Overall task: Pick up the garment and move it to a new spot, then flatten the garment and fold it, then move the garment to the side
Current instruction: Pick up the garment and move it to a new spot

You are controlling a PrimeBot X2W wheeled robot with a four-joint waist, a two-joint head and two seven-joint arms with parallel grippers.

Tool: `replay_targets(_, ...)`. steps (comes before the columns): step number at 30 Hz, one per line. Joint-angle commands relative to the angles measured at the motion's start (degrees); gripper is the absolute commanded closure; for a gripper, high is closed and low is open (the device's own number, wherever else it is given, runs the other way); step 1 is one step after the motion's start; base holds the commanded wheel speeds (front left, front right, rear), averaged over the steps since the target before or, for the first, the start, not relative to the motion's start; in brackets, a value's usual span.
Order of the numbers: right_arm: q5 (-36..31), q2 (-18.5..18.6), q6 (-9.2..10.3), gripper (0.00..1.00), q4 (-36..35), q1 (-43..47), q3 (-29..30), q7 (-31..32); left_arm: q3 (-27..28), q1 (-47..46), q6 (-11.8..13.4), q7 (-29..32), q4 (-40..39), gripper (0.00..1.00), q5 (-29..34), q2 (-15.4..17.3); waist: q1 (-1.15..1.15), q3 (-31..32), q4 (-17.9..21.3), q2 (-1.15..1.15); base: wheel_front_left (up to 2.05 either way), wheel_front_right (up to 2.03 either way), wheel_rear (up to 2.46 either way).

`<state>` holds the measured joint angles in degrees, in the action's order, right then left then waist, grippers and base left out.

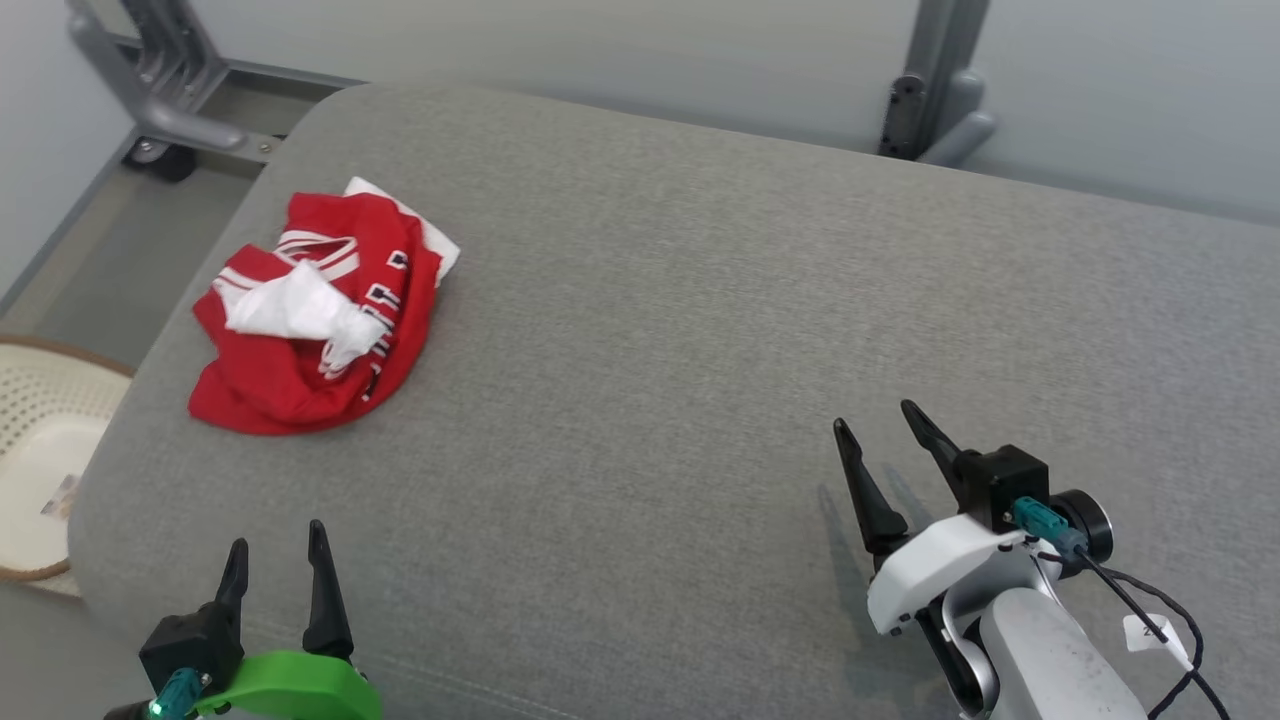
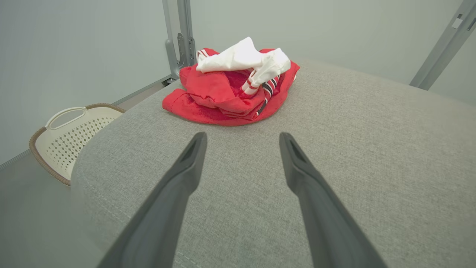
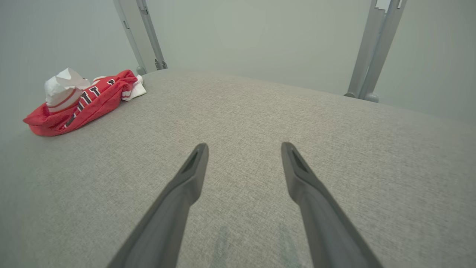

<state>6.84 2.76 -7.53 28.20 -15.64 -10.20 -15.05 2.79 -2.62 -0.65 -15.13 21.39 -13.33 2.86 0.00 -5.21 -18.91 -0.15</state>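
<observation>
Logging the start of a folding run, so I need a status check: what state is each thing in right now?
Shirt: crumpled in a heap, not folded, lying on the grey cushion.
Left claw: open, empty, apart from the shirt.
Right claw: open, empty, over bare cushion.
Basket: upright on the floor beside the cushion.

Garment (image 1: pixel 290 400) — soft cloth; cushion (image 1: pixel 700 300) — matt woven fabric; basket (image 1: pixel 40 405) of smooth plastic.

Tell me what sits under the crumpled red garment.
The garment lies directly on the grey padded surface, near its far left corner. Whatever is beneath the heap, and its lower folds, are covered.
</observation>
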Motion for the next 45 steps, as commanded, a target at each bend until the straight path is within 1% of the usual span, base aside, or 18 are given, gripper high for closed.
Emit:
replay_targets(1,0.05,0.30,0.09,0.00,0.14,-0.60,-0.04,-0.16,0.00,0.81,0.31,0.00,0.15,0.00,-0.14,0.09,0.00,-1.61,-10.16,0.15,0.00,0.00,0.00)
replay_targets(3,0.47,0.30,0.09,0.00,0.47,-0.59,-1.18,-0.15,0.51,1.29,0.80,0.00,0.01,0.00,-0.69,0.09,0.00,-1.69,-12.18,0.15,0.00,0.00,0.00)
replay_targets(7,0.84,0.30,0.07,0.00,1.95,-2.69,-4.48,-0.15,1.99,2.56,1.63,0.00,-1.66,0.00,-2.53,0.06,0.00,-2.97,-12.87,0.15,0.00,0.00,0.00)
replay_targets(10,1.25,0.39,0.08,0.00,2.89,-3.77,-5.78,-0.16,2.32,3.27,1.29,0.00,-2.25,0.00,-3.69,0.08,0.00,-3.37,-13.00,0.15,0.00,0.00,0.00)
replay_targets(13,1.34,0.40,0.07,0.00,3.37,-4.61,-6.29,-0.15,2.07,3.16,0.14,0.00,-1.70,0.00,-4.50,0.09,0.00,-3.54,-12.92,0.15,0.00,0.00,0.00)
replay_targets(15,1.39,0.79,0.07,0.00,3.37,-4.27,-5.99,-0.16,1.87,2.17,-1.08,0.00,-0.67,0.00,-4.77,0.09,0.00,-3.60,-12.72,0.15,0.00,0.00,0.00)
replay_targets(20,0.00,1.96,0.07,0.00,1.77,-2.59,-3.61,-0.16,1.50,-3.28,-4.41,0.00,3.55,0.00,-4.14,0.08,0.00,-4.72,-11.89,0.15,0.00,0.00,0.00)
replay_targets(22,-0.71,2.54,0.07,0.00,0.92,-3.18,-3.42,-0.16,2.63,-6.87,-5.46,0.00,5.25,0.00,-3.78,0.27,0.00,-6.40,-10.18,0.15,0.00,0.00,0.00)
replay_targets(25,-1.52,3.85,0.08,0.00,-0.27,-4.75,-3.65,-0.16,2.76,-13.65,-6.54,0.00,8.57,0.00,-4.09,1.88,0.00,-9.18,-7.42,0.15,0.00,0.00,0.00)
replay_targets(27,-1.78,4.51,0.07,0.00,-1.15,-5.41,-3.91,-0.16,1.57,-18.38,-6.81,0.00,10.38,0.00,-4.23,3.71,0.00,-10.75,-5.75,0.15,0.00,0.00,0.00)
replay_targets(30,-1.99,5.61,0.07,0.00,-2.46,-6.46,-4.01,-0.16,-2.90,-24.39,-6.87,0.00,13.08,0.00,-7.61,6.60,0.00,-12.90,-3.43,0.15,0.00,0.00,0.00)
replay_targets(32,-2.24,6.18,0.07,0.00,-3.25,-7.25,-4.08,-0.15,-5.47,-27.99,-6.84,0.00,15.13,0.00,-9.62,9.57,0.00,-14.31,-1.93,0.15,0.00,0.00,0.00)
replay_targets(35,-2.42,6.47,0.07,0.00,-4.18,-7.95,-3.85,-0.16,-8.77,-32.07,-6.82,0.00,18.71,0.00,-13.59,12.09,0.00,-16.00,0.00,0.15,0.00,0.00,0.00)
replay_targets(36,-2.50,6.41,0.07,0.00,-4.40,-8.11,-3.61,-0.15,-9.80,-33.04,-6.82,0.02,19.75,0.00,-14.85,12.70,0.00,-16.46,0.58,0.15,0.00,0.00,0.00)
replay_targets(37,-2.50,6.41,0.07,0.00,-4.40,-8.11,-3.61,-0.15,-9.80,-33.04,-6.82,0.02,19.75,0.00,-14.85,12.70,0.00,-16.46,0.58,0.15,0.00,0.00,0.00)
replay_targets(41,-2.80,6.34,0.07,0.00,-5.02,-8.25,-2.88,-0.15,-12.44,-35.86,-6.82,0.00,23.75,0.00,-18.21,15.00,0.00,-17.68,2.08,0.15,0.00,0.00,0.00)
replay_targets(45,-3.08,6.43,0.07,0.00,-5.13,-8.00,-2.48,-0.16,-13.32,-37.60,-6.82,0.00,29.05,0.00,-20.67,14.88,0.00,-18.15,2.99,0.15,0.00,0.00,0.00)
